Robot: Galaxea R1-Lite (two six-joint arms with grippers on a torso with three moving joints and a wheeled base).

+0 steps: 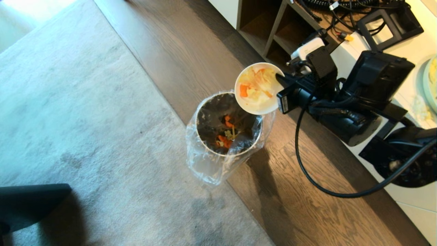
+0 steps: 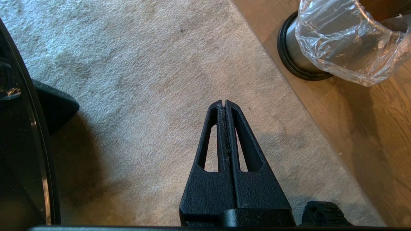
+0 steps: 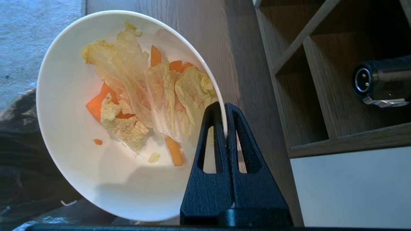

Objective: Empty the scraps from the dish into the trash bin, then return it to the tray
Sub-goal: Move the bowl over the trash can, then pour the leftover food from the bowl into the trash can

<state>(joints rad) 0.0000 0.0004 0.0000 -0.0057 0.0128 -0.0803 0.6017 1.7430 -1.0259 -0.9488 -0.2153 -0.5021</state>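
Note:
The dish [image 1: 259, 102], a white bowl, hangs tilted over the far rim of the trash bin [image 1: 211, 116]. My right gripper [image 1: 278, 78] is shut on the bowl's rim, which sits pinched between the fingertips in the right wrist view [image 3: 223, 106]. Orange and pale yellow scraps [image 3: 144, 93] cling to the inside of the dish [image 3: 70, 128]. More scraps [image 1: 225, 135] lie at the bottom of the bag-lined bin. My left gripper [image 2: 223, 102] is shut and empty above the carpet, with the bin [image 2: 290, 48] off to its side. The tray is out of view.
A wooden shelf unit [image 1: 273, 30] stands just behind the bowl. A white counter [image 1: 409, 61] with a pale plate [image 1: 431, 82] is at the right. A black cable [image 1: 307, 171] loops over the wood floor. Grey carpet [image 1: 85, 102] covers the left.

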